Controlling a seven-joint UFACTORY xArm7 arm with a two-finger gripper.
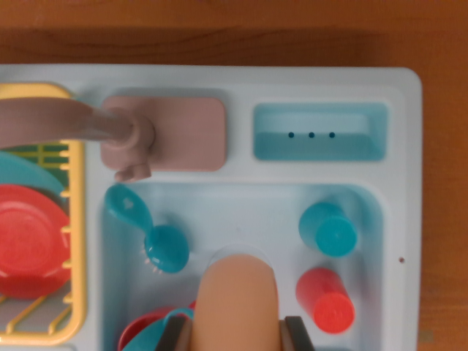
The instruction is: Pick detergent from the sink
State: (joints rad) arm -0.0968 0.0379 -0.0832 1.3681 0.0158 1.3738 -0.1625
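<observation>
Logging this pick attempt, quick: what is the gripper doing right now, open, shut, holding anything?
Gripper: shut on the detergent bottle, one finger on each side of it at the bottom of the wrist view, above the sink.

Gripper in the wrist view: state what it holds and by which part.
The gripper holds the peach-coloured rounded plastic detergent bottle, its dark fingers pressed against the bottle's two sides at the lower frame edge.

The light is soft and even, rather bright, with no hard glare. The whole picture is a little blurred. The sink (pixel 241 212) gives a weak shadow on the worktop (pixel 219 44) behind it. The tan bottle (pixel 235 303), nearest the camera, is most out of focus.
</observation>
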